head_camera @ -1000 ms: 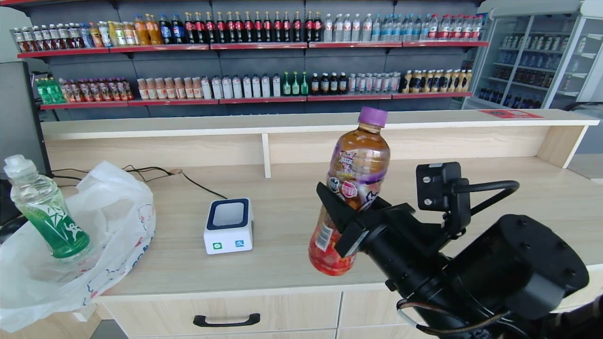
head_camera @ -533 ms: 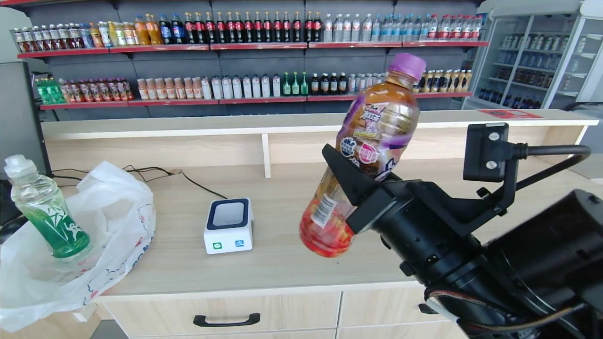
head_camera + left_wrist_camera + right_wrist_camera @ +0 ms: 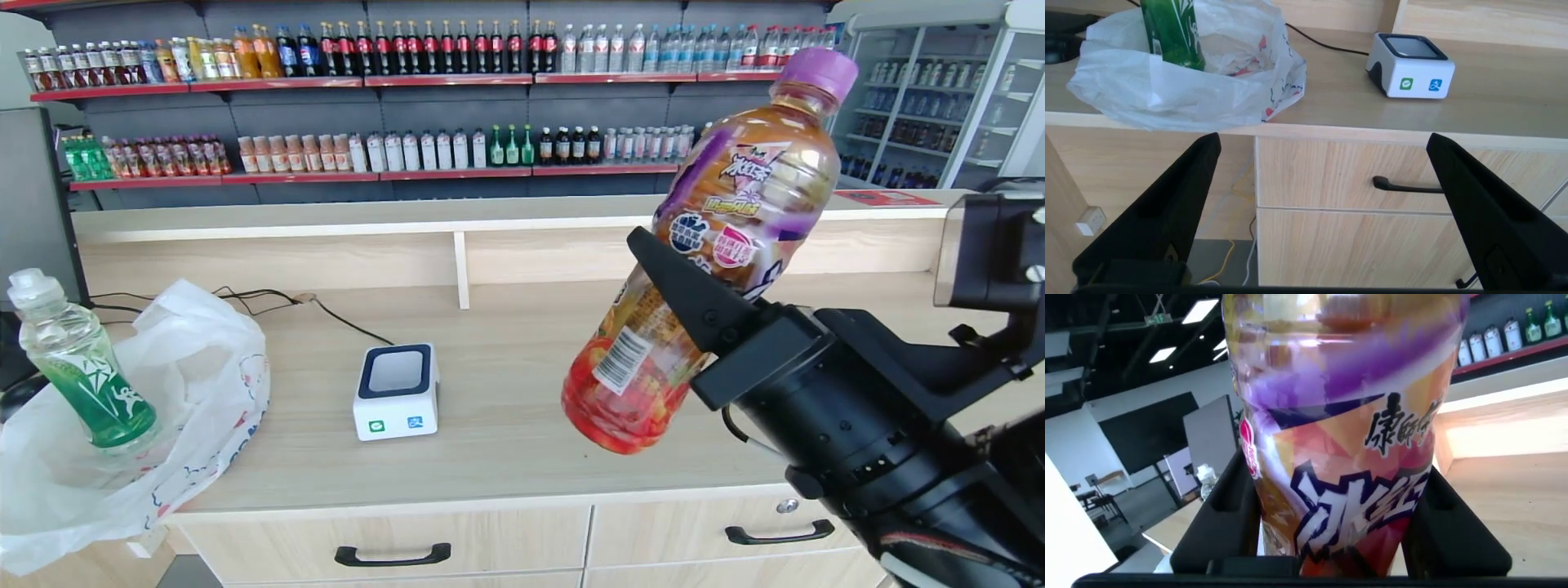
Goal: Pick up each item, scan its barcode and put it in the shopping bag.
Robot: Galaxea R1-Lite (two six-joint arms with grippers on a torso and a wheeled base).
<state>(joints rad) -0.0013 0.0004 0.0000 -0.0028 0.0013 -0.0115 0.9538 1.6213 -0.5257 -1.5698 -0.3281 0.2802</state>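
Clamped across the middle of the tea bottle (image 3: pixel 739 216), the right claw (image 3: pixel 712 284) is seen with one black finger (image 3: pixel 679 279) laid on the labelled wall. In the right wrist view both fingers are pressed against the bottle's sides. The bottle is held in the air above the right part of the table (image 3: pixel 490 457). It is tilted, with its purple cap (image 3: pixel 819 72) uppermost and toward the right and its reddish base lowest. A white barcode patch (image 3: pixel 620 359) is shown on the lower label, below the grip and left uncovered.

The bottle is judged to be full and so fairly heavy. Its thin plastic wall is likely to give under a hard squeeze, and the glossy label film is likely to be slippery. A firm but not crushing hold at mid-body is judged best, since the weight is shared to either side of the fingers.

Farther out, the left claw (image 3: pixel 1323 220) is held low, facing the drawers (image 3: pixel 1355 163), with its fingers spread apart and nothing between them. On the table the white scanner (image 3: pixel 396 390) is set well apart from the tea bottle. Beyond it lies the shopping bag (image 3: pixel 188 384), in which a green bottle (image 3: pixel 77 363) is stood nearly upright.
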